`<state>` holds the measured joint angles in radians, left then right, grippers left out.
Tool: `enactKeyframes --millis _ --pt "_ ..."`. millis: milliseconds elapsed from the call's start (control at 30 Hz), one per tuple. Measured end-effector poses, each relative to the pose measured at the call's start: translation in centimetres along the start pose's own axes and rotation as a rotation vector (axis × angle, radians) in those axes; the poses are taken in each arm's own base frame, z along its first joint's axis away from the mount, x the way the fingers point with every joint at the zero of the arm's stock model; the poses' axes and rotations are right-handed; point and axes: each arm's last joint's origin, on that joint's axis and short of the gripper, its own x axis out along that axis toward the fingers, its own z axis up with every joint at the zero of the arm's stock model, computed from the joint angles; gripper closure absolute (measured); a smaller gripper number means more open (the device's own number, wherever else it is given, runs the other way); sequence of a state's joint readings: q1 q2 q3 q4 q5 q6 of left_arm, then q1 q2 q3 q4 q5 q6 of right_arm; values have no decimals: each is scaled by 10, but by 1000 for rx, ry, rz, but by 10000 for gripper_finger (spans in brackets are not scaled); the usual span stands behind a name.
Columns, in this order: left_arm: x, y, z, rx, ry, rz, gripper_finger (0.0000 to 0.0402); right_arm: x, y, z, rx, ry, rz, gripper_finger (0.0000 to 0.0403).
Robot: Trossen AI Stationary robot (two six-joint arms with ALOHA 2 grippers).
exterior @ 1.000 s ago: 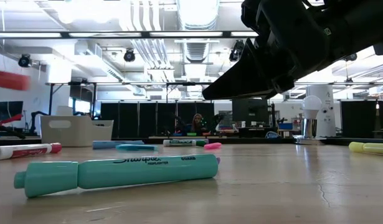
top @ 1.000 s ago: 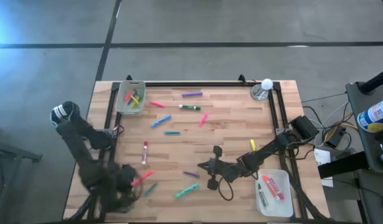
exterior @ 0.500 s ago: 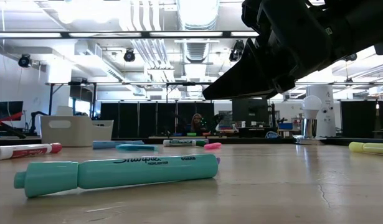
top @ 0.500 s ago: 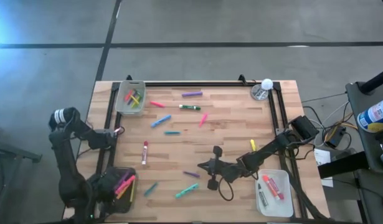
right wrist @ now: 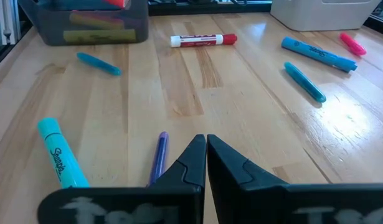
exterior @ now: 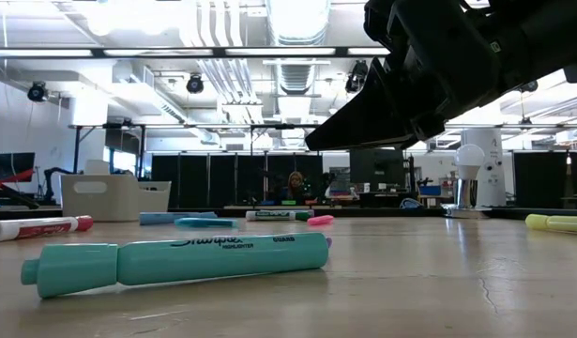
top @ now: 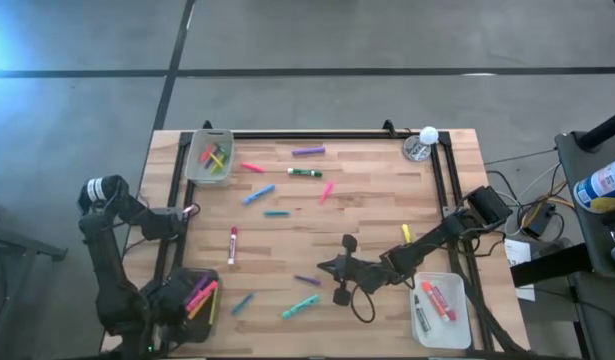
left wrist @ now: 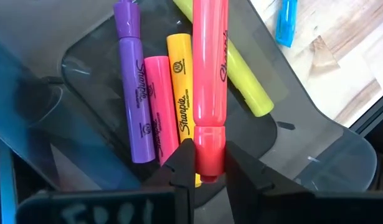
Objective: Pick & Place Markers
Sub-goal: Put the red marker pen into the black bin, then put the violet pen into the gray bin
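Observation:
My left gripper [left wrist: 208, 157] stands over the dark bin [top: 177, 285] at the table's near left corner, shut on a pinkish-red marker [left wrist: 210, 74]. Under it in the bin lie purple [left wrist: 134, 81], pink, orange and yellow-green markers. My right gripper [top: 332, 270] hangs shut above the near middle of the table, touching nothing; a thin purple marker [right wrist: 158, 155] and a teal marker [right wrist: 57, 155] lie on the wood just before it. Several more markers lie flat across the table, such as the white-and-red one [top: 232, 244] and the green one [top: 305, 172]. My left gripper pinches the pinkish-red marker between its two fingers at one end [left wrist: 210, 149]. The fingers come from above and the marker's length runs on ahead of them, over the markers in the bin. Whether its other end rests on anything, I cannot tell.
A grey bin [top: 209, 156] with markers stands at the far left corner, a clear bin [top: 439, 308] with a red marker at the near right. A light bulb [top: 427, 135] stands at the far right corner. Dark rails [top: 442, 190] frame the table.
My left gripper has carried the pinkish-red marker from above the table's near left area toward the near left corner, over the dark bin, and has stayed there for the last half second. My right arm has kept still.

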<state>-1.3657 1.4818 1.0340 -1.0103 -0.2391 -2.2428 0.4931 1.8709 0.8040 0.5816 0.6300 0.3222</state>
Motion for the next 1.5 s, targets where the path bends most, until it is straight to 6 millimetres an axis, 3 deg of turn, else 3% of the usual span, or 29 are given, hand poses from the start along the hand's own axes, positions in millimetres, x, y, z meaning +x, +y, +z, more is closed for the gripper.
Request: enactKeyframes --millis 333,533,767,1033,1200,1500 --pt "0 -4 3 -20 6 -1 261 0 0 0 0 0 0 394" --pt "-6 -11 9 40 30 -7 246 0 0 0 0 0 0 394" --pt "-11 -19 53 222 -86 69 246 0 0 0 -5 0 0 394" --pt "-15 -51 108 561 -247 -99 269 0 0 0 -8 1 0 394" --pt "-12 -66 139 740 -423 -102 298 0 0 0 -12 1 0 394" --pt "25 -78 187 939 -652 -233 379 0 0 0 -12 1 0 394"
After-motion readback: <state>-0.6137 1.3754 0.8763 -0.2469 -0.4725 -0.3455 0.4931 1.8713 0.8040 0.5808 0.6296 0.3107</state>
